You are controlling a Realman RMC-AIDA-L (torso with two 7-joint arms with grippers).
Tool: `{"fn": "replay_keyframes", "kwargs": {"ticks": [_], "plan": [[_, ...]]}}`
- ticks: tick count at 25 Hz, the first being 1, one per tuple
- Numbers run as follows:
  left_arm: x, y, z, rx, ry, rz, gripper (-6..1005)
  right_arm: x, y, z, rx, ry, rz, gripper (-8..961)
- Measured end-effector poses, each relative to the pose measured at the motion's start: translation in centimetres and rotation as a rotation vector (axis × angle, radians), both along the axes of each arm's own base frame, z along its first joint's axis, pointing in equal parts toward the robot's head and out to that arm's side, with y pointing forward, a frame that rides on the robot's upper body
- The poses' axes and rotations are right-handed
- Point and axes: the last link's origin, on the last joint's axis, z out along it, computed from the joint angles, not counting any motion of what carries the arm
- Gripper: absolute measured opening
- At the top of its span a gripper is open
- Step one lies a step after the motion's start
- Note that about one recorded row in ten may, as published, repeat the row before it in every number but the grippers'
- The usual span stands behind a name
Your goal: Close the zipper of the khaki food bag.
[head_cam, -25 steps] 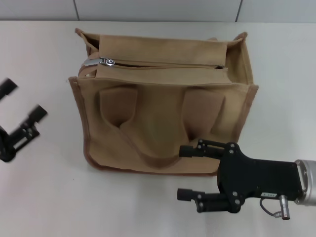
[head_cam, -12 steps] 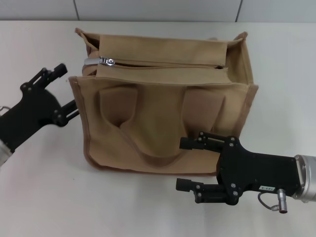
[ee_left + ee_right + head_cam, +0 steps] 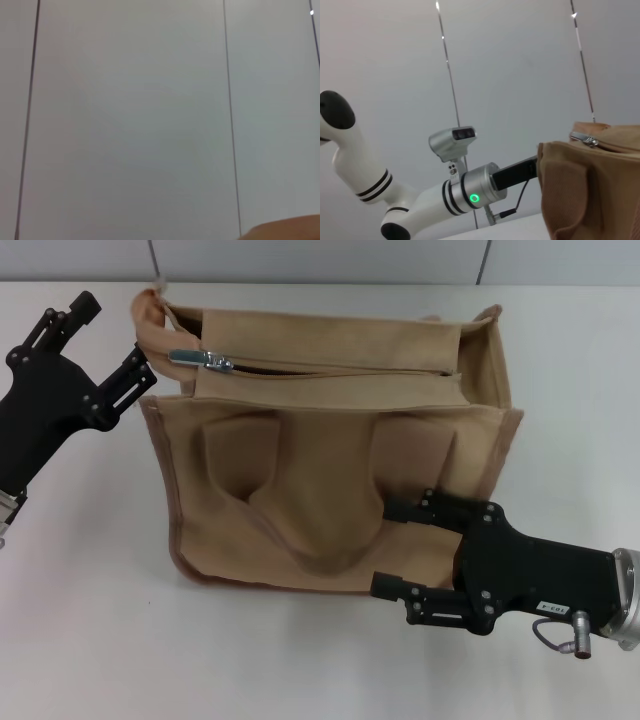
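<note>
The left gripper (image 3: 100,345), fingers spread, seems to touch the khaki food bag (image 3: 330,455) beside the zipper (image 3: 205,360), while the right gripper (image 3: 405,550) gapes at its front.

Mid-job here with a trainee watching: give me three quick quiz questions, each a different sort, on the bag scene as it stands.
1. True or false: the silver pull tab sits at the end of the zipper nearest the left gripper.
2. The right gripper is by which part of the khaki food bag? A) front lower edge B) top flap C) far side
3. Fill in: both grippers' fingers are ____.

Key: 1 true; 2 A; 3 open.
</note>
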Motion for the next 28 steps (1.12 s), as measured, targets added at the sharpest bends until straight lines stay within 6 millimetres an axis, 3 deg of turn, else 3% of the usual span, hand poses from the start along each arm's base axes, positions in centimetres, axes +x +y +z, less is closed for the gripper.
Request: {"fn": "replay_keyframes", "kwargs": {"ticks": [11, 18, 28], "plan": [[0.3, -0.5, -2.1, -0.117, 0.094, -0.044, 797, -0.3, 0.4, 0.0, 0.031, 0.003, 0.012, 790], [0.0, -0.5, -1.0, -0.028, 0.009, 0.000, 796, -0.4, 0.8, 0.0, 0.040, 0.001, 0.011, 790], [0.1, -1.0, -1.1, -0.010, -0.010, -0.002, 795, -0.2, 1.1, -0.2, 0.052, -0.021, -0.007, 790]]}}
